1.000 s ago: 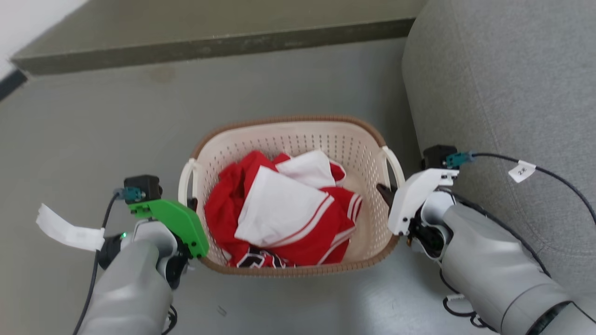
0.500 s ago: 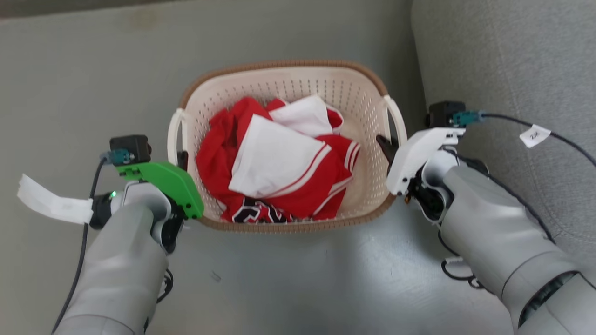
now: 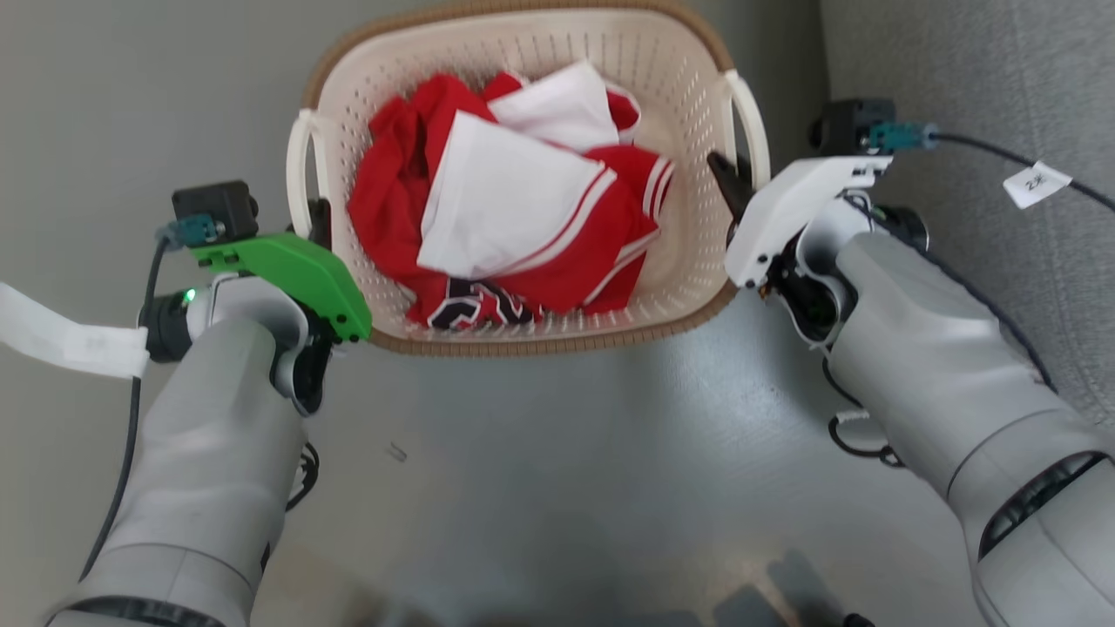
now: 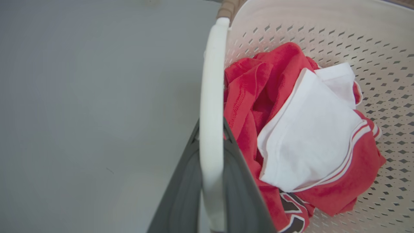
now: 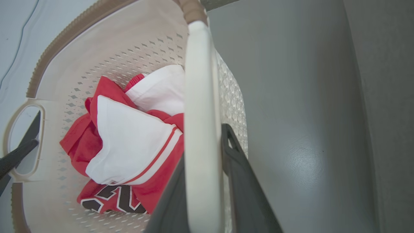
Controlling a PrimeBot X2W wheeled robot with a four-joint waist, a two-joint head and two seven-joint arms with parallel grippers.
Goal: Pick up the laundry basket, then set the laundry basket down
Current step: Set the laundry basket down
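The laundry basket (image 3: 540,341), cream-white and perforated with a brown rim, holds red and white clothes (image 3: 514,200). It sits at the top middle of the head view, between my two arms. My left gripper (image 3: 318,222) is shut on the basket's left loop handle (image 4: 212,81); its dark fingers (image 4: 239,181) clamp the white bar from both sides. My right gripper (image 3: 727,178) is shut on the right loop handle (image 5: 199,81), one finger (image 5: 236,161) on either side of it. The left gripper's finger (image 5: 19,152) shows through the far handle.
A grey upholstered sofa (image 3: 1002,70) stands close on the right, beside my right arm. Smooth grey floor (image 3: 557,488) lies below and to the left of the basket. Cables with white tags (image 3: 1035,183) hang from both wrists.
The whole head view has shifted, so the camera has moved and the far ledge has left the picture. The basket now looks larger and higher in view. Both grippers stay on the handles.
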